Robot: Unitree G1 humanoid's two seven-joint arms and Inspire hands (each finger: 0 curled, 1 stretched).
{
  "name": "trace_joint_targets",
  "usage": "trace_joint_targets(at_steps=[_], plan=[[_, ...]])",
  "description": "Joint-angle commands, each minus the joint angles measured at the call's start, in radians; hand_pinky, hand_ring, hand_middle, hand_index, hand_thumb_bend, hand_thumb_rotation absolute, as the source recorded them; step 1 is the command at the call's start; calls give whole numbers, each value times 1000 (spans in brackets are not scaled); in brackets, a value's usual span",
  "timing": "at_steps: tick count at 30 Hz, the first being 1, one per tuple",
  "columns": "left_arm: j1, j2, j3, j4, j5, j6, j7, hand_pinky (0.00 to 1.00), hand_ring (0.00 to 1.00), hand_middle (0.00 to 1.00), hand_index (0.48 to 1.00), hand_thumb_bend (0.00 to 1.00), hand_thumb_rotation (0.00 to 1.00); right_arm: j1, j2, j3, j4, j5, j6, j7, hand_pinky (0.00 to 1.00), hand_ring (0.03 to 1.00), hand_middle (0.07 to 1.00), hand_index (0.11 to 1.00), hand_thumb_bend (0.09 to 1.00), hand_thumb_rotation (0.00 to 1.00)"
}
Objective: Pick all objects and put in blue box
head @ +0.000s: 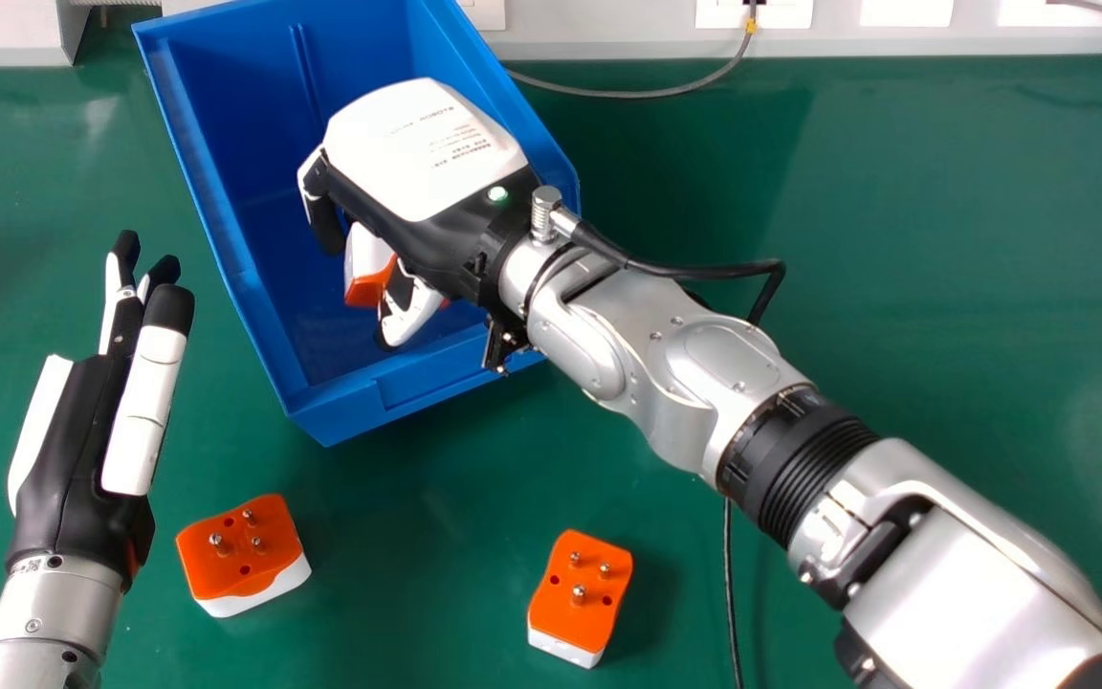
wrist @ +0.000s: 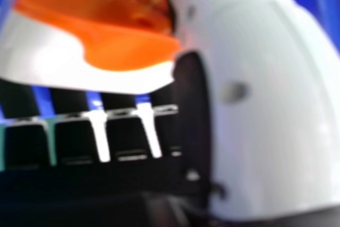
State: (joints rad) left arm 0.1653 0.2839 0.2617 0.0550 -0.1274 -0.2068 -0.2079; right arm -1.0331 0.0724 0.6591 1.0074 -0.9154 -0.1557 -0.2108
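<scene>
Over the blue box (head: 407, 390) in the head view is my right hand (head: 422, 158), palm down, its curled fingers and thumb around an orange and white plug adapter (head: 366, 266). In the right hand view that adapter (wrist: 127, 46) touches the thumb (wrist: 265, 104) of my right hand and lies against the fingers; the hand hides part of it. Two more adapters rest on the green table, pins up: one (head: 240, 550) beside my left hand, another (head: 582, 593) nearer the middle. My left hand (head: 82, 421) is open, with straight fingers, left of the box.
The green table (head: 943, 287) stretches to the right of the box. A grey cable (head: 647, 94) runs behind the box to white sockets (head: 752, 11) along the back edge. Below the right forearm, a black cable (head: 731, 593) lies on the table.
</scene>
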Motion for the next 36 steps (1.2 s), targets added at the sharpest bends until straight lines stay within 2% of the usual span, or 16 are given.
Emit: trace_joint_targets(at_steps=[1,3,5,7,10,15,19,20,22,23,25,27,28,29,31,36], plan=[[6,-1,2,-36,7,-3,7,1000,1000,1000,1000,795,1000,-63,23,-2,11,13,-11,-38,339,423,498,478,499,0],[5,1,2,-32,4,-5,6,1000,1000,1000,1000,795,1000,-71,30,0,25,17,-16,-47,339,423,498,478,499,0],[7,0,2,-42,8,2,13,1000,1000,1000,1000,792,1000,-78,35,1,37,21,-21,-54,341,419,497,486,498,0],[9,0,0,-49,19,7,23,1000,1000,1000,1000,795,1000,-83,37,2,49,21,-25,-64,343,415,496,494,498,0],[9,-2,0,-43,38,8,43,1000,1000,1000,1000,801,1000,-84,38,3,64,21,-29,-88,343,412,495,503,497,0],[13,-4,-3,-50,57,16,62,1000,1000,1000,1000,816,1000,-77,43,-7,77,35,-21,-95,341,405,494,518,496,0],[14,-1,-3,-54,61,22,66,1000,1000,1000,1000,821,1000,-73,42,5,78,23,-6,-108,337,410,499,520,495,0],[15,-1,-3,-55,62,23,67,999,1000,1000,1000,822,1000,-72,41,6,77,22,-5,-110,359,473,553,515,491,0],[17,0,-1,-59,61,27,66,999,1000,1000,1000,822,1000,-67,38,1,66,31,-5,-98,359,473,553,515,491,0],[18,1,0,-59,60,28,65,997,1000,1000,1000,821,1000,-65,35,-1,61,34,-7,-92,378,534,607,511,486,0],[18,2,1,-58,58,29,64,997,1000,1000,1000,821,1000,-63,32,-2,56,37,-9,-88,378,534,607,511,486,0],[16,3,2,-54,56,28,62,990,1000,1000,1000,835,1000,-65,29,-2,53,38,-11,-76,404,664,724,636,459,0],[15,3,2,-52,56,26,62,988,1000,1000,1000,841,1000,-66,28,-1,52,38,-12,-70,480,718,774,689,440,0],[15,4,3,-49,56,23,61,988,1000,1000,1000,841,1000,-68,27,-1,54,39,-12,-67,480,718,774,689,440,0],[14,5,3,-45,56,19,60,977,1000,1000,1000,860,1000,-69,27,0,56,41,-13,-65,636,835,884,801,399,0],[17,8,5,-50,51,18,52,966,1000,1000,1000,871,1000,-63,26,9,52,31,-3,-82,747,919,963,883,367,0]])
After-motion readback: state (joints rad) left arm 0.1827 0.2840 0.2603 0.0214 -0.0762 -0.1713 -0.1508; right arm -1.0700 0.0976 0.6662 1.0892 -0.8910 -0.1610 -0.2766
